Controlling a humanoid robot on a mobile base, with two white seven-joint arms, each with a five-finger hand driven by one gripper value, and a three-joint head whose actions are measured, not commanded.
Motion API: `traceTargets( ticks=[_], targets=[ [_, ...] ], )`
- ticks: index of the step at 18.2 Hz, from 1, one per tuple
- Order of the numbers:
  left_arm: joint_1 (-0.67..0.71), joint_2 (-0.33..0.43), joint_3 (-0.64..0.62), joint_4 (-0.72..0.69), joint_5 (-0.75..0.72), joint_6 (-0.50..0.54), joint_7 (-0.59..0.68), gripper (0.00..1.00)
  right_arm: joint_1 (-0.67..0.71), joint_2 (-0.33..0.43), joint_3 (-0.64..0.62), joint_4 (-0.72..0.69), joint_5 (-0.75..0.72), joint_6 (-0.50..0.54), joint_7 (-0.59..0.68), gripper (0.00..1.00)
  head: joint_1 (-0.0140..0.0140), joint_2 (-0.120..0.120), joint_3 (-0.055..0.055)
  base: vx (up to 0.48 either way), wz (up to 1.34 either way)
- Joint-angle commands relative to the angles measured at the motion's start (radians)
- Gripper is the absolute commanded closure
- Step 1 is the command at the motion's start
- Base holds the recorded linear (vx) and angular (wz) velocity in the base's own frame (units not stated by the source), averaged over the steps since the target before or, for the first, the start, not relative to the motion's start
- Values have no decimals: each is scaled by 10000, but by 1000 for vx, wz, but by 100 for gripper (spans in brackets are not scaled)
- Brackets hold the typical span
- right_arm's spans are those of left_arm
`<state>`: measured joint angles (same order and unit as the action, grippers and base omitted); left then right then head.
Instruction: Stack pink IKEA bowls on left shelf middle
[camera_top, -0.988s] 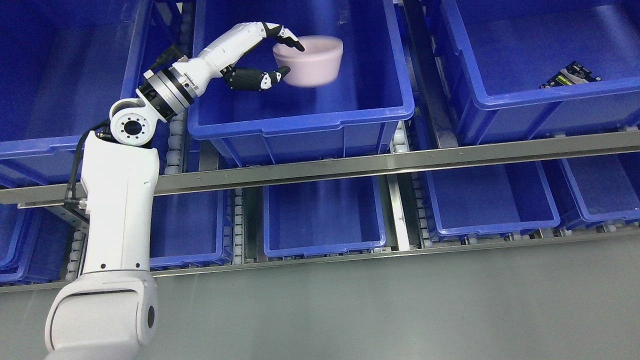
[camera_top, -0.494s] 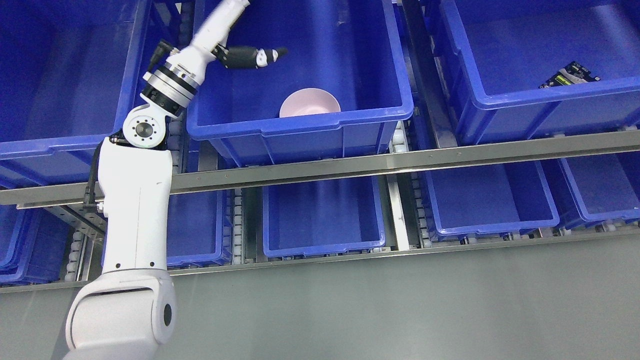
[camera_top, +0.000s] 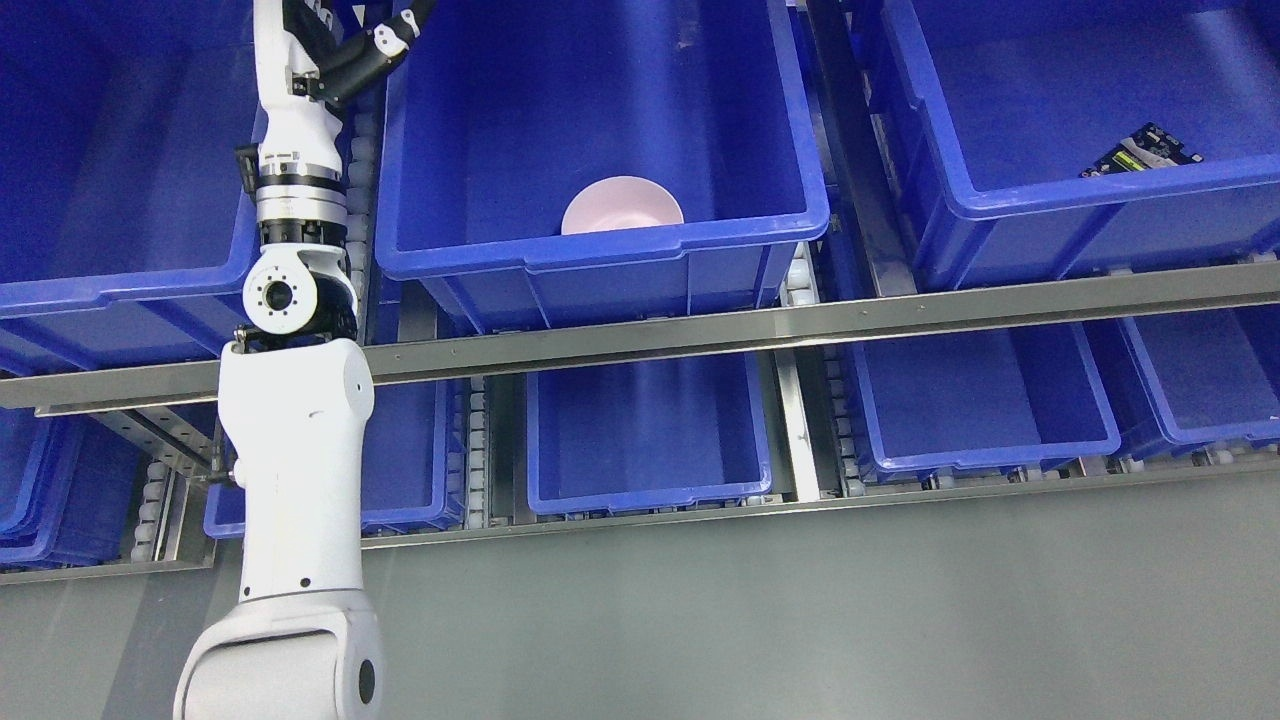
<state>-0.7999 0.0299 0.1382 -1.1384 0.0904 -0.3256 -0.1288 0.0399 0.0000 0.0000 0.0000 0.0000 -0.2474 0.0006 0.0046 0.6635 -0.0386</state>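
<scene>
The pink bowl (camera_top: 622, 206) is sitting inside the middle blue bin (camera_top: 600, 255), close behind its front wall, so only its upper part is showing. The left hand (camera_top: 345, 45) is reaching up at the top edge, above and well to the left of the bowl, beside the bin's left wall; it is largely cut off, so whether its fingers are clenched or released cannot be told, though nothing is showing in them. The right arm is not showing.

small dark packet (camera_top: 1141, 151) — upper right bin (camera_top: 1060, 195) | steel rail (camera_top: 800, 322)
</scene>
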Motion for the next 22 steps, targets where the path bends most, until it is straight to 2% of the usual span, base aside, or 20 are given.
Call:
traceTargets(
  ticks=[1,7,14,22],
  targets=[
    [1432,-125,-401,-3418,783,725,92,0,0,-174,-46,-175,-15,4,-6,0,0,0,0,0,0],
    [2337,-125,-738,-3450,783,112,77,0,0,-174,-46,-175,-15,4,-6,0,0,0,0,0,0],
    [2507,-125,-677,-3695,783,204,61,0,0,-174,-46,-175,-15,4,-6,0,0,0,0,-46,37],
    [2538,-125,-738,-3726,783,250,61,0,15,-174,-46,-175,-15,4,-6,0,0,0,0,-180,63]
  ],
)
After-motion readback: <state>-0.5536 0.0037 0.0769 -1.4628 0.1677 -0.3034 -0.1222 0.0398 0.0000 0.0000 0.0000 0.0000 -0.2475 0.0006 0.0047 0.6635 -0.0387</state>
